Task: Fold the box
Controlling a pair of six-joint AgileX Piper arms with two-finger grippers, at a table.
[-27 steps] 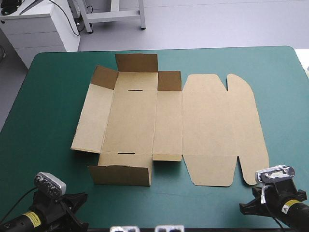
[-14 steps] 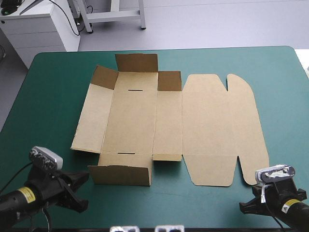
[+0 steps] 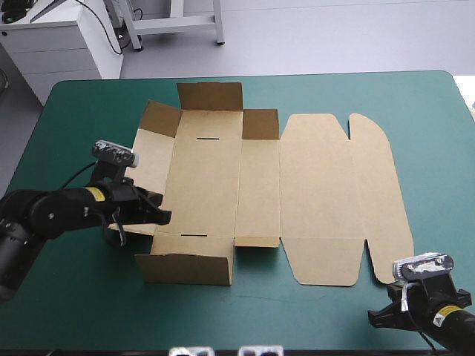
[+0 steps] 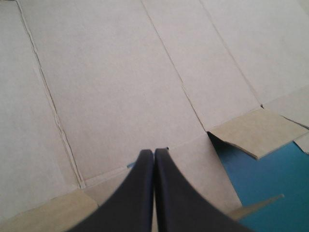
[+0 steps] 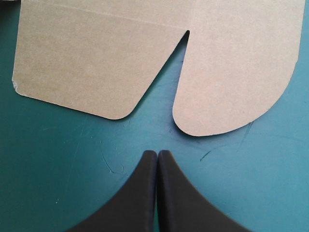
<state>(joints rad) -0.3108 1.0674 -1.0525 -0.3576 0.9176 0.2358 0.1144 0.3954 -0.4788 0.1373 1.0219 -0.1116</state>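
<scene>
Since the right gripper (image 3: 380, 317) is nearest me, I'll start w/ it: it hangs low over the teal-green cover (image 3: 74, 297) at the table's near right corner, black fingers pressed together into one point, nothing held. Just ahead of it, apart from the tip, I see two rounded lid tabs (image 5: 96, 63) lying flat on the cover w/ a narrow notch btw them. The box (image 3: 260, 178) sits mid-table, opened out, brown inside facing up. Its near end flap (image 3: 185, 268) stands upright, and a small flap (image 3: 257, 242) beside that is lifted only a little. The left gripper (image 3: 165, 216) reaches in from the table's left side over the near part of the left side panel (image 3: 141, 174), tip at approx. the crease where that panel meets the base (image 3: 204, 185). Its fingers are together too, no board btw them; they're well clear of the sheet. The lid (image 3: 334, 178) lies flat to the right of the base. Farthest out, the far end flap (image 3: 210, 96) and two corner flaps (image 3: 160, 119) stand up.
</scene>
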